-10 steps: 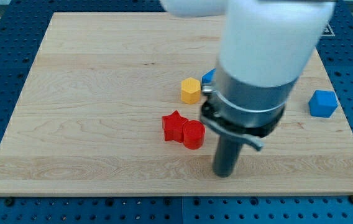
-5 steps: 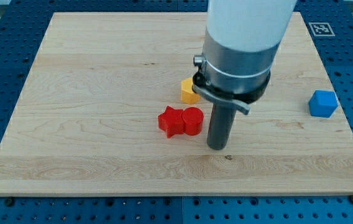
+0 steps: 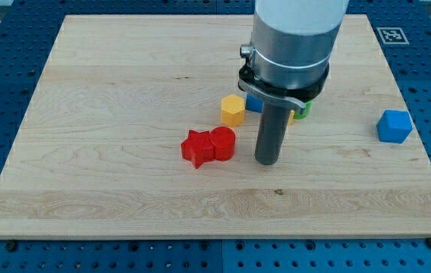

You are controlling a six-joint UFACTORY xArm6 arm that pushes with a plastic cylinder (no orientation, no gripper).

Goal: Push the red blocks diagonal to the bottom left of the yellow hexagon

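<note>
The red star block [image 3: 196,148] and the red cylinder block [image 3: 222,143] sit side by side, touching, near the board's middle. The yellow hexagon [image 3: 232,111] stands just above and to the right of them. My tip [image 3: 266,161] rests on the board a short way right of the red cylinder, apart from it, and below right of the hexagon.
A blue block [image 3: 253,102] and a green block [image 3: 301,111] peek out from behind the arm, right of the hexagon. A blue cube [image 3: 394,126] sits near the board's right edge. The wooden board [image 3: 109,91] lies on a blue perforated table.
The two red blocks have slid left and slightly up. My tip has moved up and a little left, following them, and now stands apart from the cylinder.
</note>
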